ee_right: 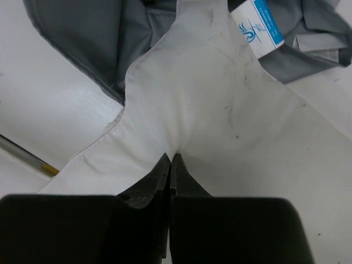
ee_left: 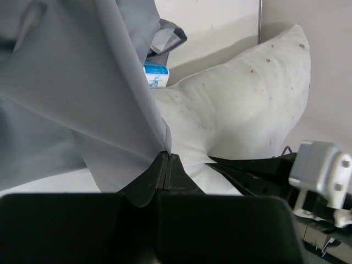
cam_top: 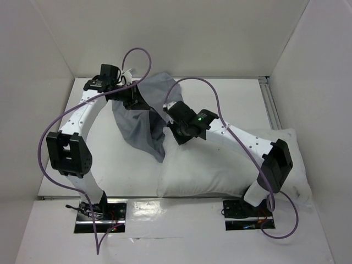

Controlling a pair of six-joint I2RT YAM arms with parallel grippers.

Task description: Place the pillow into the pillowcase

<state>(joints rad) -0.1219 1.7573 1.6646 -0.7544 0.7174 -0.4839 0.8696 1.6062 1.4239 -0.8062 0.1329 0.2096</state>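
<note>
Left gripper (ee_left: 166, 159) fully closed, pinching an edge of the grey pillowcase (cam_top: 140, 124), which hangs bunched and wrinkled from it over the middle of the table (cam_top: 236, 104), toward the far edge. Right gripper (ee_right: 170, 160) closed tight on a fold of the white speckled pillow (cam_top: 220, 170) near its left end. The pillow lies along the near edge out to the near right corner, nearly all of it bare, and its left corner with a blue-and-white tag (ee_right: 257, 26) touches the grey cloth.
</note>
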